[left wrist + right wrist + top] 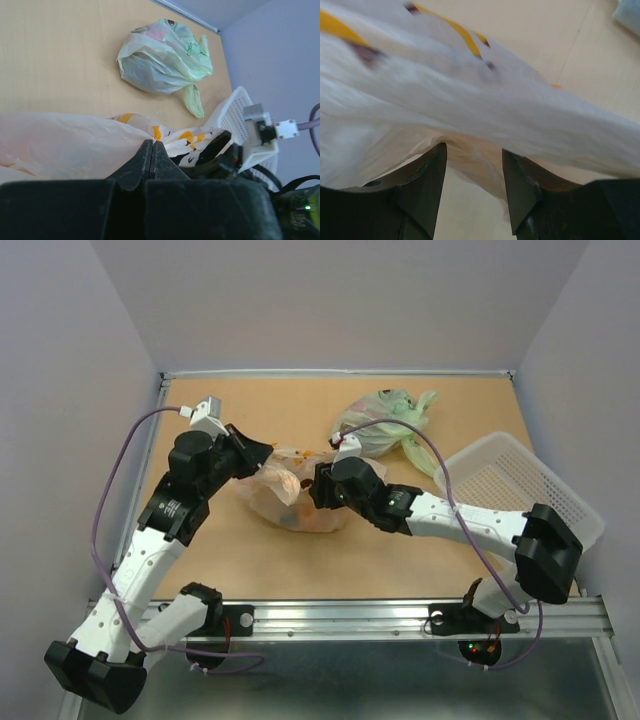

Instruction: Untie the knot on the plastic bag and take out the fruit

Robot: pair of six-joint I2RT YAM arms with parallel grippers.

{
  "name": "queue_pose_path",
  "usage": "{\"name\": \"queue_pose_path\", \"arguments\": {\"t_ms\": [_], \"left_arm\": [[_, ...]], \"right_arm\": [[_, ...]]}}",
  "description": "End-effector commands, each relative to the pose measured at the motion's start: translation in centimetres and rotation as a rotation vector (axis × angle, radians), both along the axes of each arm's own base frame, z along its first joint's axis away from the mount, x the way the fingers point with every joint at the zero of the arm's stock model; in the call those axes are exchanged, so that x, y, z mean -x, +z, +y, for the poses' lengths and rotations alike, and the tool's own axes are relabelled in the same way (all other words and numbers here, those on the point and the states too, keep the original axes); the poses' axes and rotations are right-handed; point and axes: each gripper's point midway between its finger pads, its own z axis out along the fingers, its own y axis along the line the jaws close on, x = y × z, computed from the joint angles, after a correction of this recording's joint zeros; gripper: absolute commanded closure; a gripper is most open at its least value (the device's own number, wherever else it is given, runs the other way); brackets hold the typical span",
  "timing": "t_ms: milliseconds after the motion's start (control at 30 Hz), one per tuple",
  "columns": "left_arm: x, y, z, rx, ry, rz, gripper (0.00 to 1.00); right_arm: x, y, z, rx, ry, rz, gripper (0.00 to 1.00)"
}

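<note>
**Middle stage: bag gripped, knot already undone, fruit inside.**

The plastic bag (285,502) lies mid-table (230,410) between both grippers, w/ its top loose and spread out (159,134). The left gripper (152,146) is clenched on a fold of film right at that top. The right gripper (474,165) is seen w/ jaws apart, film draped across the gap and not pinched as far as can be told. The fruit (291,484) is made out only as reddish-orange shapes through the film, and none is taken out. Left to do, by judgement: mouth to be opened, fruit lifted out. The pale green bag (385,420) and white basket (500,475) sit apart on the right, neither touched by a gripper.
</note>
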Motion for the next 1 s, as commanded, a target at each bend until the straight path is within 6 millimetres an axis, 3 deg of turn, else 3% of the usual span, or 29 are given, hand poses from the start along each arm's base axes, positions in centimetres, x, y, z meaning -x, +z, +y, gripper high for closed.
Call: {"name": "queue_pose_path", "arguments": {"t_ms": [0,133,300,467,567,700,733,767,800,833,900,933,967], "left_arm": [[-1.4,3.1,0.5,0.038,0.068,-0.117,1.00],[-3.6,4.0,2.7,0.052,0.234,-0.163,1.00],[-5.9,4.3,3.8,0.089,0.339,-0.212,1.00],[-7.4,0.7,3.1,0.030,0.321,-0.148,1.00],[-7.1,0.4,2.3,0.002,0.264,-0.152,1.00],[-6.4,1.4,2.4,-0.074,0.220,-0.187,1.00],[-6.2,2.5,2.7,-0.109,0.212,-0.223,0.99],[-6.0,2.8,2.8,-0.127,0.207,-0.230,0.97],[-5.6,3.1,3.0,-0.151,0.200,-0.235,0.89],[-5.4,4.0,3.1,-0.162,0.195,-0.257,0.83],[-4.9,4.0,3.6,-0.218,0.185,-0.252,0.67],[-4.5,5.2,4.1,-0.233,0.195,-0.278,0.51],[-4.2,5.5,4.4,-0.241,0.204,-0.282,0.45]], "right_arm": [[1.9,-5.4,-1.0,0.059,0.023,0.073,0.47],[7.2,-9.2,-0.7,0.106,0.180,0.167,0.50],[12.7,-11.2,-0.3,0.146,0.325,0.229,0.53],[13.8,-10.2,0.1,0.171,0.373,0.213,0.52],[12.5,-5.5,1.4,0.139,0.366,0.130,0.42],[10.9,1.2,1.7,0.067,0.331,-0.006,0.22],[10.5,4.3,2.0,0.027,0.338,-0.064,0.19],[10.4,5.6,2.0,0.016,0.340,-0.088,0.17],[10.2,6.9,2.0,0.014,0.351,-0.122,0.14],[10.0,9.4,2.4,-0.024,0.353,-0.158,0.13],[9.6,11.6,2.1,-0.036,0.338,-0.199,0.12],[9.0,13.1,1.7,-0.036,0.311,-0.240,0.12],[8.6,14.0,1.3,-0.035,0.288,-0.265,0.12]]}}
